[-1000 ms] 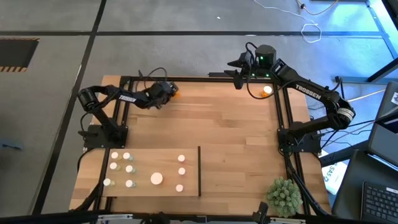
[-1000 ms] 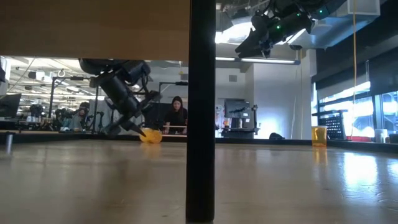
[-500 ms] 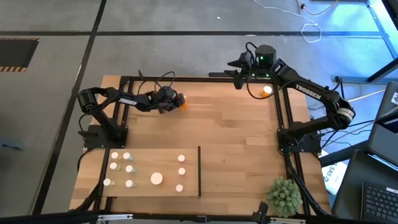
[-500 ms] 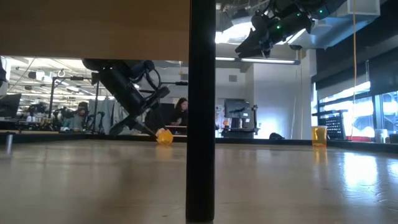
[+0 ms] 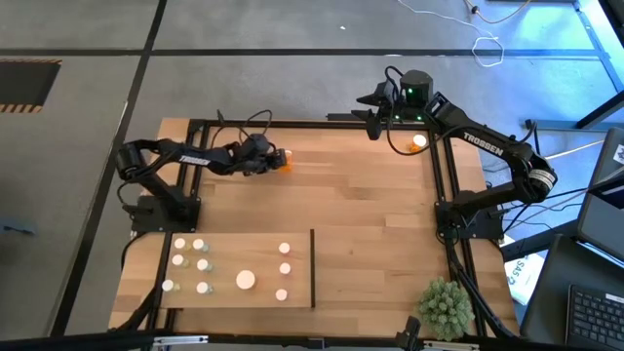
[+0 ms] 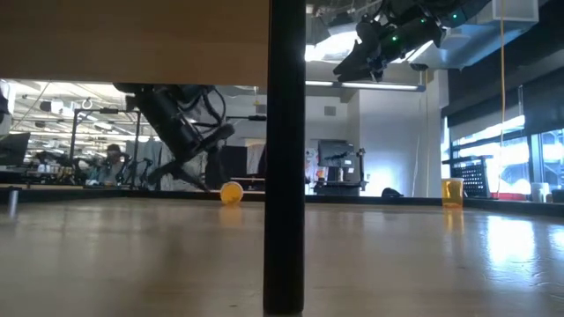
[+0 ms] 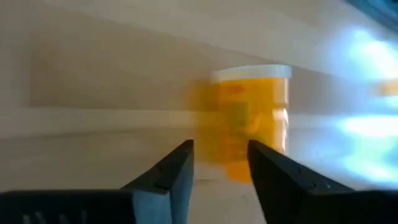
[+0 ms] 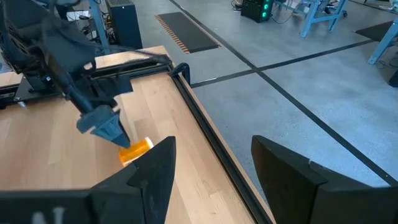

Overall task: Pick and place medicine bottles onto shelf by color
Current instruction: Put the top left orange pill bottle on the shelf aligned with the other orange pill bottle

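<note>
Near the far edge of the planked wooden worktop [image 5: 370, 205], the small orange medicine bottle with a white cap [image 5: 286, 162] lies on its side in the left gripper [image 5: 269, 160], whose narrowly parted fingers hold it, while the right gripper [image 5: 374, 101] waits open, well apart.

High view: straight down over my whole table [image 5: 370, 210].
Low view: table-top height, level toward the room.
Left wrist view: close behind my orange bottle [image 7: 252, 118].
Right wrist view: shares that bottle from afar.
</note>
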